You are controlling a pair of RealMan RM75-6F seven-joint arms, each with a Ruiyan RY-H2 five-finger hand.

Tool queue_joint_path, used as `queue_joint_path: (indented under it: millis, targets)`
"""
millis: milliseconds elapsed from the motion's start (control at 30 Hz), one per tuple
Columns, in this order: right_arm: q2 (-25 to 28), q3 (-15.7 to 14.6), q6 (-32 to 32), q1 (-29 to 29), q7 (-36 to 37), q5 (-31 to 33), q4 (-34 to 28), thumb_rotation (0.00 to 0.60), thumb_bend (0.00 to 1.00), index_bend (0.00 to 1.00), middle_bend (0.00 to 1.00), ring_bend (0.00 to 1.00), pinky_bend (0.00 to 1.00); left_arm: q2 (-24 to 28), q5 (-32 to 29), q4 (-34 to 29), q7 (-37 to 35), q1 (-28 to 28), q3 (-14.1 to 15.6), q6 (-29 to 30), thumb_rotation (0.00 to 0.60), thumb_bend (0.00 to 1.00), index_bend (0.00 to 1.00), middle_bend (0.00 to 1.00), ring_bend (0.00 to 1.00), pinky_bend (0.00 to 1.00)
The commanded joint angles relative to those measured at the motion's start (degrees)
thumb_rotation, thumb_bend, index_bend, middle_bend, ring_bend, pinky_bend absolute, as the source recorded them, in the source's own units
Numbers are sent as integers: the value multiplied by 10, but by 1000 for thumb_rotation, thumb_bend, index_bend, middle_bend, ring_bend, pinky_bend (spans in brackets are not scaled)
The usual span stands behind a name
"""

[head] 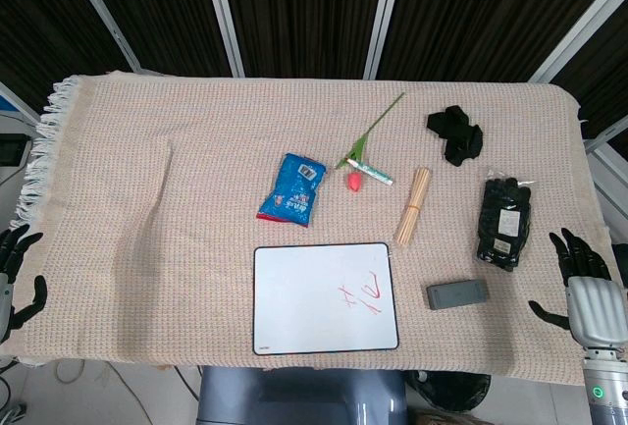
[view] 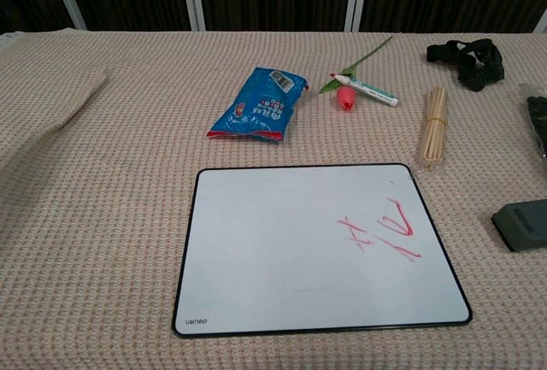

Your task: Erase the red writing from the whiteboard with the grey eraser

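Observation:
A whiteboard [head: 304, 297] [view: 282, 250] with a black rim lies near the table's front edge, red writing [head: 361, 297] [view: 380, 231] on its right part. To its right the grey eraser [head: 456, 293] [view: 521, 224] rests flat on the cloth, nothing touching it. At the front right edge, right of the eraser and apart from it, my right hand [head: 579, 278] hovers with fingers spread and nothing in it. My left hand [head: 15, 278] is at the table's far left edge, fingers apart and empty. The chest view shows neither hand.
Behind the board lie a blue snack packet [head: 294, 187] [view: 258, 103], a marker [head: 371, 172] [view: 366, 89] beside a red flower with a green stem [head: 351, 181] [view: 345, 96], and a bundle of wooden sticks [head: 414, 205] [view: 434, 123]. Black items [head: 456, 132] and a black packet [head: 504, 221] sit at right.

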Motion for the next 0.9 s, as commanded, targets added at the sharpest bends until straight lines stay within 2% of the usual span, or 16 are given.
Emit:
queue_joint_path:
  millis: [33, 600, 767, 900]
  targets:
    - [0, 0, 1, 0, 1, 0, 0, 600, 77, 0, 0, 79, 156, 0, 0, 0, 0, 0, 0, 0, 600, 558, 152, 46, 0, 57]
    - [4, -4, -8, 3, 9, -5, 3, 600, 78, 0, 0, 78, 156, 2, -4, -4, -3, 1, 0, -1, 600, 558, 151, 46, 0, 57]
    - [16, -13, -12, 4, 34, -22, 3, 600, 77, 0, 0, 75, 156, 3, -8, -7, 1, 1, 0, -4, 600, 558, 151, 46, 0, 57]
    - [35, -32, -28, 9, 66, -47, -2, 600, 74, 0, 1, 74, 156, 4, -8, -8, -1, 2, -2, -1, 600, 558, 151, 46, 0, 57]
